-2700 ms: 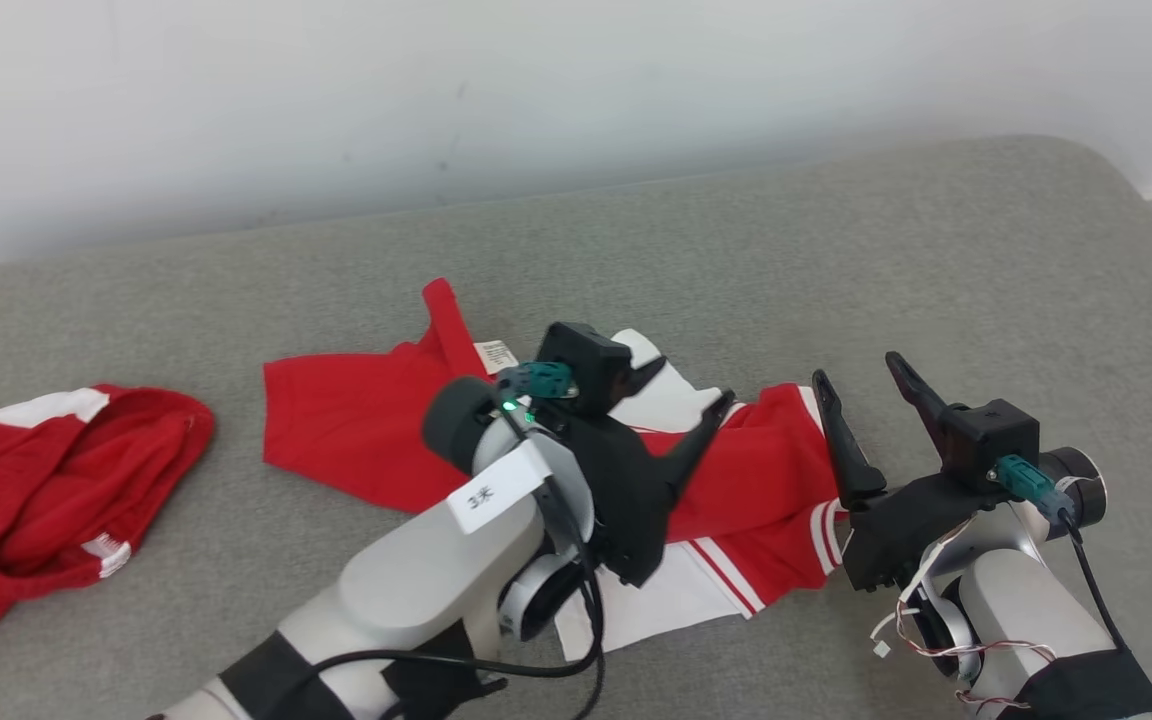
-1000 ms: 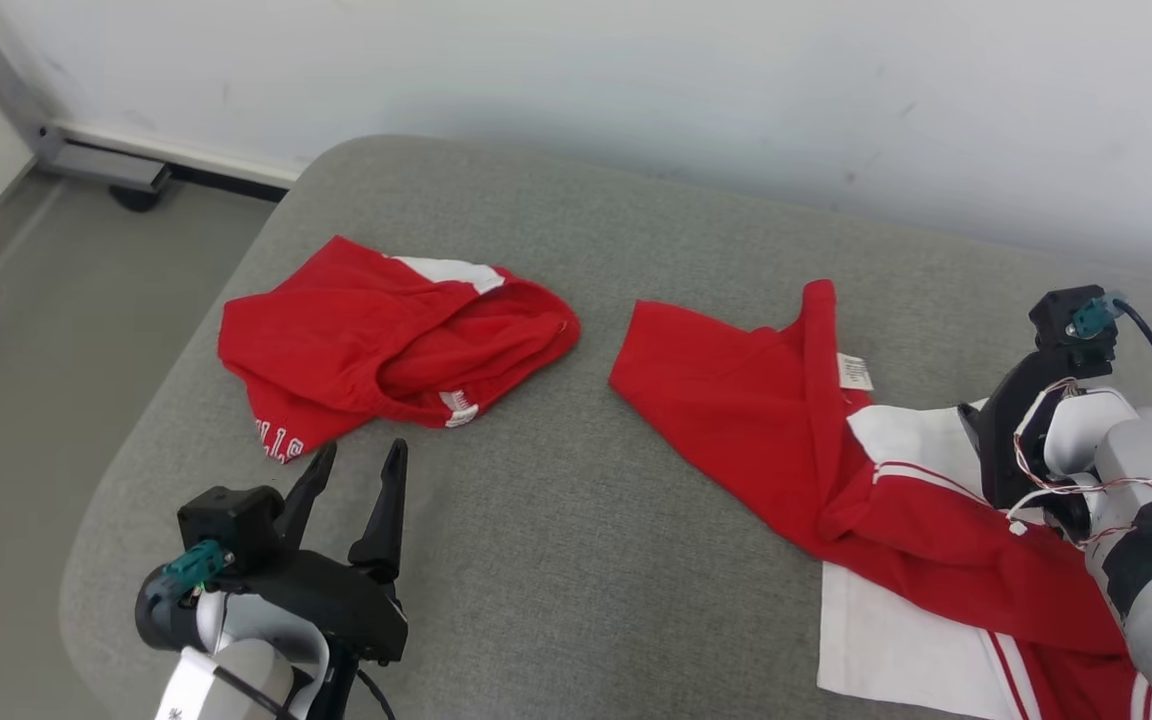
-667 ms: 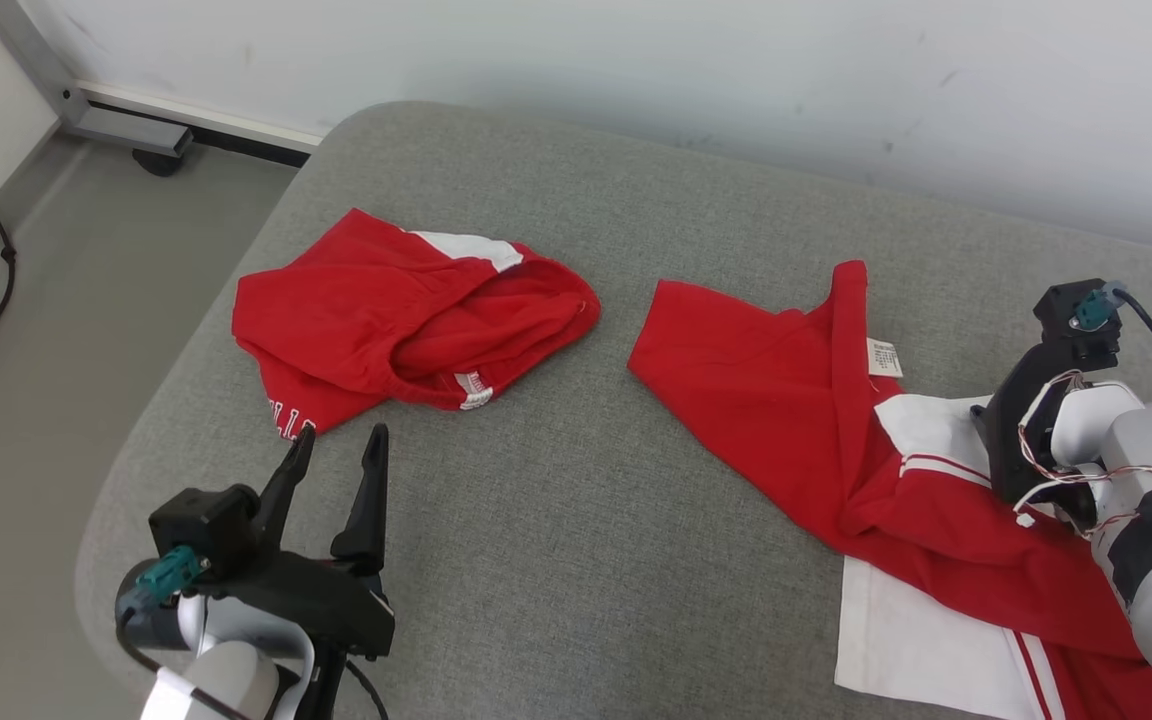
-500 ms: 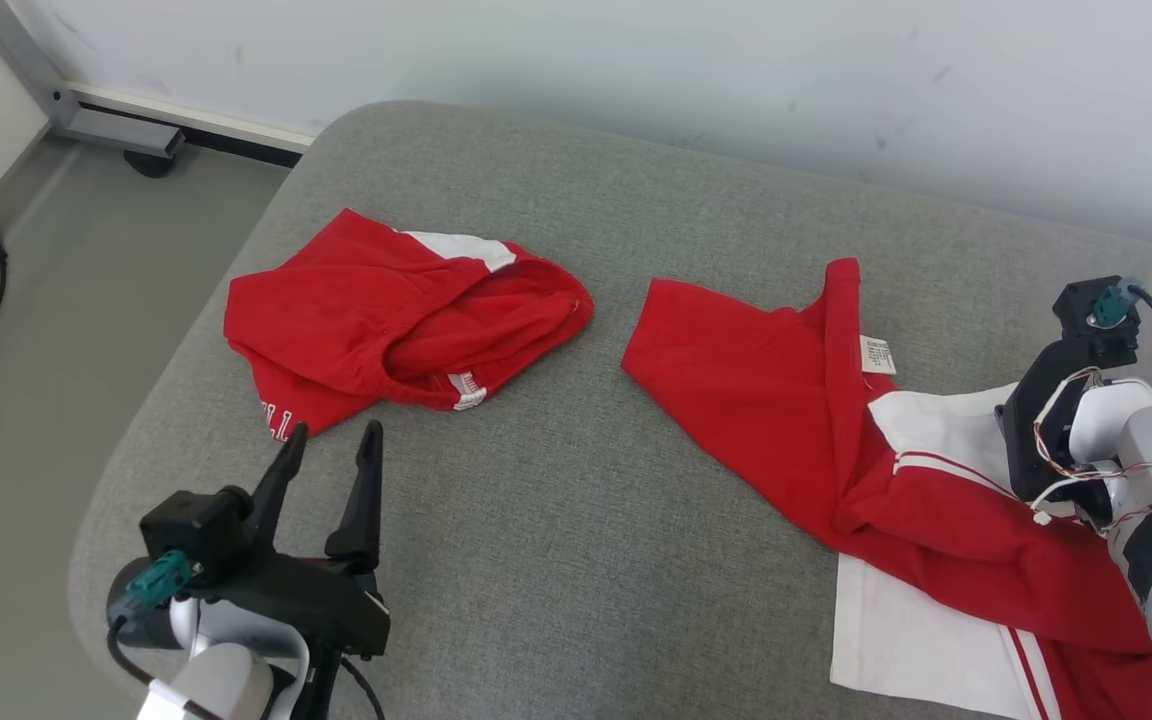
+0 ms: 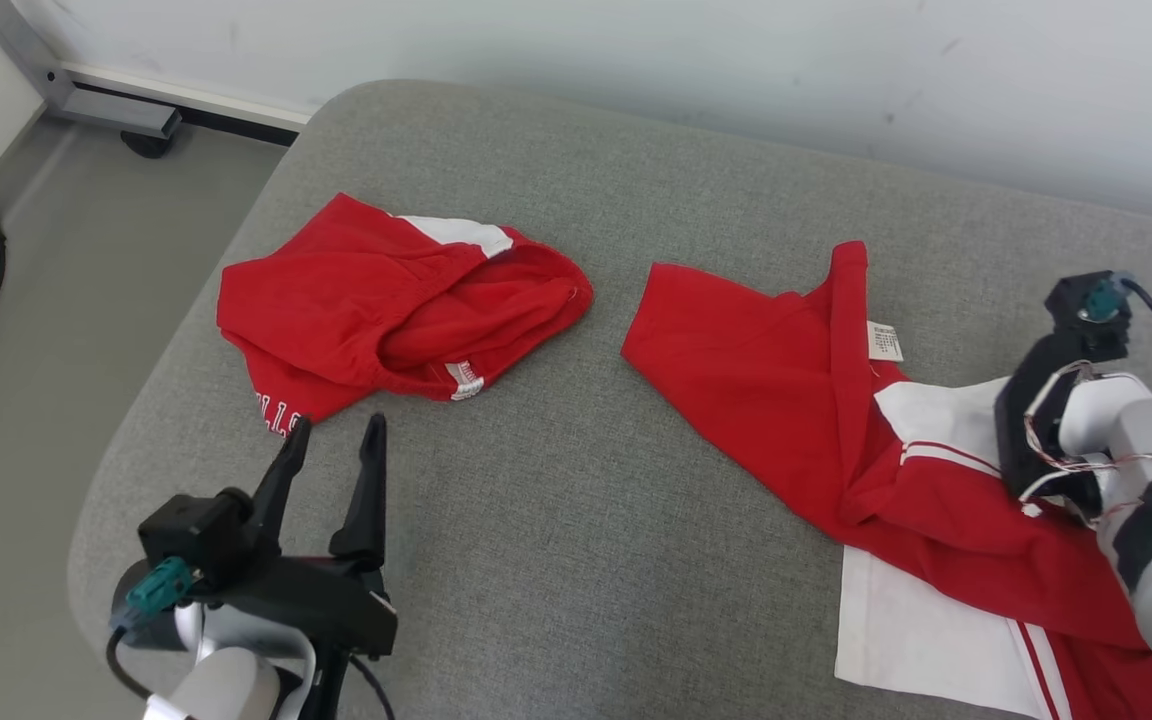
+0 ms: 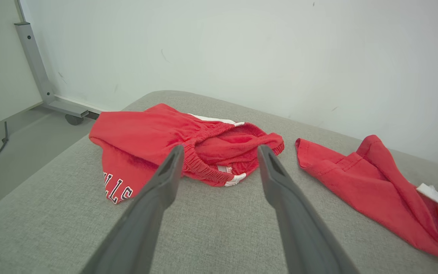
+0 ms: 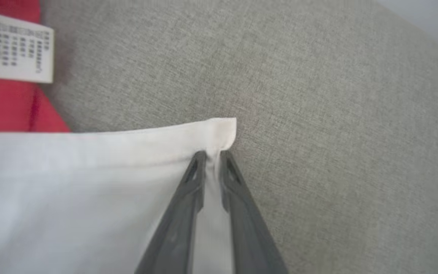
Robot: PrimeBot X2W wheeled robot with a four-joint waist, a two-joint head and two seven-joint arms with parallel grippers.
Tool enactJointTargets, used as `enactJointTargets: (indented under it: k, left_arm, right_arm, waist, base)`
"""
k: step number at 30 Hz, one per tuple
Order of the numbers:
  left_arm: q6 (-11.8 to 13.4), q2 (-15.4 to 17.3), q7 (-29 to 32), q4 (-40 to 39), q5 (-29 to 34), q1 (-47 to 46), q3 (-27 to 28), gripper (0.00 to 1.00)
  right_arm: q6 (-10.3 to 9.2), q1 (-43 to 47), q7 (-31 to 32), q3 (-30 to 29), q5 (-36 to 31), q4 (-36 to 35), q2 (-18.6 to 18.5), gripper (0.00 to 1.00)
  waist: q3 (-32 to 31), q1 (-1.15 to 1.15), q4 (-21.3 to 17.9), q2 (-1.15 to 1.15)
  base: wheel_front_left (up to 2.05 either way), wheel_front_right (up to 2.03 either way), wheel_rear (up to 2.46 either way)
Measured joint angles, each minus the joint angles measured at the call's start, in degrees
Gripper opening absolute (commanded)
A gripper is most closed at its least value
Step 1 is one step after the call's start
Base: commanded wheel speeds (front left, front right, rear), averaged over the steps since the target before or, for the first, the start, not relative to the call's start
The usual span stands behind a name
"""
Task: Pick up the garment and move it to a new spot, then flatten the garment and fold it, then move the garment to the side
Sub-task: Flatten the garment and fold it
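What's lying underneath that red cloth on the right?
Some white fabric pokes out from under the red cloth, resting on the grey cushion. The right gripper pinches its corner. How far it runs beneath is covered.

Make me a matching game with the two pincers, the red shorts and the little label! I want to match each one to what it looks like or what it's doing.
Things:
1. left pincer
2. right pincer
3. red shorts
4. care label

Descriptions:
A. shut on a white corner of the red-and-white garment
B. crumpled at the left end of the grey cushion
C. open, holding nothing
D. small, white, with tiny print

Pairs: 1-C, 2-A, 3-B, 4-D
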Motion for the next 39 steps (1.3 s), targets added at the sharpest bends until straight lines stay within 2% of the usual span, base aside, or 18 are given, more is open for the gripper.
enactJointTargets:
  k: [7,17,22,28,34,39]
  left_arm:
    - [0.00,0.34,0.00,0.10,0.48,1.73,1.86,1.00]
    - [0.01,1.20,0.00,-0.86,2.00,3.32,2.89,1.00]
    - [0.00,1.79,0.00,-1.58,2.03,4.42,3.24,1.00]
    - [0.00,2.43,0.00,-2.60,2.70,4.35,3.08,1.00]
    - [-0.16,2.58,0.34,-3.10,3.54,3.06,1.52,1.00]
    - [-4.08,1.94,2.60,-1.91,5.04,-4.48,-1.64,1.00]
  right_arm:
    - [0.67,-1.65,-4.25,0.45,-0.05,-1.77,0.76,0.00]
    - [1.54,-2.42,-17.71,-1.78,0.68,-6.58,-2.37,0.00]
    - [1.53,1.79,-24.52,-3.74,1.65,-8.42,-4.92,0.00]
    - [-0.10,11.65,-30.49,-5.75,3.82,-9.00,-3.72,0.00]
    - [-1.03,14.71,-33.74,-7.87,5.27,-8.84,-3.83,0.00]
    - [-1.03,16.19,-34.30,-8.05,5.69,-9.17,-2.74,0.00]
  waist:
    - [-0.39,0.00,-1.41,0.00]
    - [-1.89,0.00,-6.12,0.00]
    - [-2.38,0.00,-9.40,0.00]
    - [-2.43,0.00,-13.55,0.00]
    - [-2.08,-0.01,-17.46,0.00]
    - [-1.76,0.00,-19.79,0.00]
  base:
    - [0.00,0.00,0.00]
    - [0.00,0.00,0.00]
    - [0.00,0.00,0.00]
    - [0.00,0.00,0.00]
    - [0.00,0.00,0.00]
    - [0.00,0.00,0.00]
